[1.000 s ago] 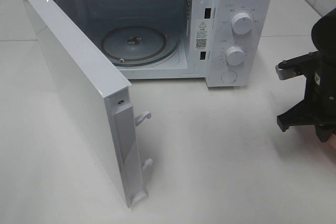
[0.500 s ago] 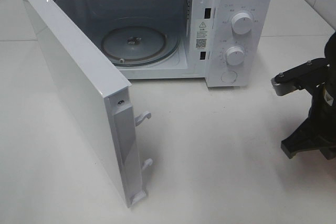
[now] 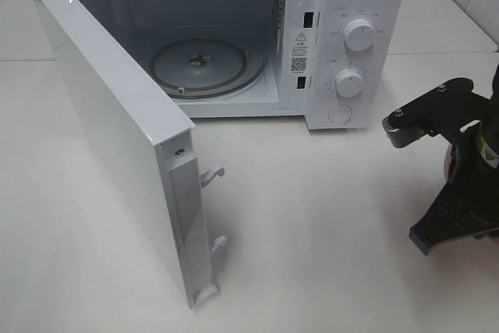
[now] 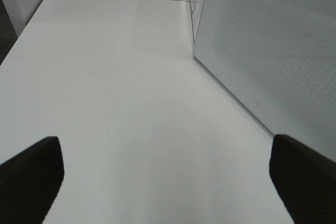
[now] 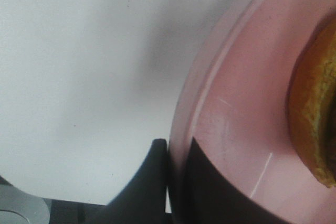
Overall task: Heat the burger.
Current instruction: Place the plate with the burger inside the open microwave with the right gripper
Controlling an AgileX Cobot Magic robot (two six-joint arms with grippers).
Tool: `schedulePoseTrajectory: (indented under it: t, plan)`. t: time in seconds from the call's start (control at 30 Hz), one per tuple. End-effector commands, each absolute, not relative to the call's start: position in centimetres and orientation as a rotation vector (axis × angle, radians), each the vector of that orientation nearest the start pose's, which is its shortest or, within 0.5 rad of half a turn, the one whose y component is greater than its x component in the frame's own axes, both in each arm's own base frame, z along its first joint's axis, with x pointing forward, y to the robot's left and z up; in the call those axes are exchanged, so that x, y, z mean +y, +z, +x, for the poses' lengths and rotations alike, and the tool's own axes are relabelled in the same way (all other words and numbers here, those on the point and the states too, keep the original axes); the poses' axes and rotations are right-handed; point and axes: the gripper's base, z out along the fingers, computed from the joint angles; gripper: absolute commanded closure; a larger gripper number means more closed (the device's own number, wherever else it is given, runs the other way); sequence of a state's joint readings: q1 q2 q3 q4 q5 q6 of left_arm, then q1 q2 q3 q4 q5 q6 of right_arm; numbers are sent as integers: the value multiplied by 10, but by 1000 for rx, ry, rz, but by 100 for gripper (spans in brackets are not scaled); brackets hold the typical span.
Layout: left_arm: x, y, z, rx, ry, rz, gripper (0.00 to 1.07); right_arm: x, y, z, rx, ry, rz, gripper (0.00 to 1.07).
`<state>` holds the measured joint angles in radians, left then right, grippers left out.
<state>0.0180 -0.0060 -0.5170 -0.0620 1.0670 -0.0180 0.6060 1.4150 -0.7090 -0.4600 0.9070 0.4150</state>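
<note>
In the right wrist view the burger [image 5: 315, 103] shows only as a golden-brown edge on a round pink plate [image 5: 247, 129]. My right gripper [image 5: 176, 148] is shut on the plate's rim, one finger on each side of it. In the exterior high view the black right arm [image 3: 460, 177] and bits of the plate show at the right edge; the burger is hidden there. The white microwave [image 3: 343, 5] stands open with its glass turntable [image 3: 199, 64] bare. My left gripper [image 4: 168, 182] is open and empty over the table, beside the door's outer face [image 4: 273, 51].
The microwave door [image 3: 109, 122] swings out to the front left, its latches pointing right. Two knobs [image 3: 359, 34] are on the right panel. The white table [image 3: 312, 232] stretches between the door and the right arm.
The right arm has shifted a little left and toward the front in the exterior high view. The microwave and its door have not moved.
</note>
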Motion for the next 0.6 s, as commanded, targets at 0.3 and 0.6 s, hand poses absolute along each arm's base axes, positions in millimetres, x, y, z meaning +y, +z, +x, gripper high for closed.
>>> schedulePoseTrajectory:
  t: [0.3,0.6]
  plan:
    - [-5,281,-11,2014,-78,-30,6,117,205,182,2683,-513,-903,107]
    - [-5,281,-11,2014,-78,-30,6,137,206,168,2566,-513,-1153,106]
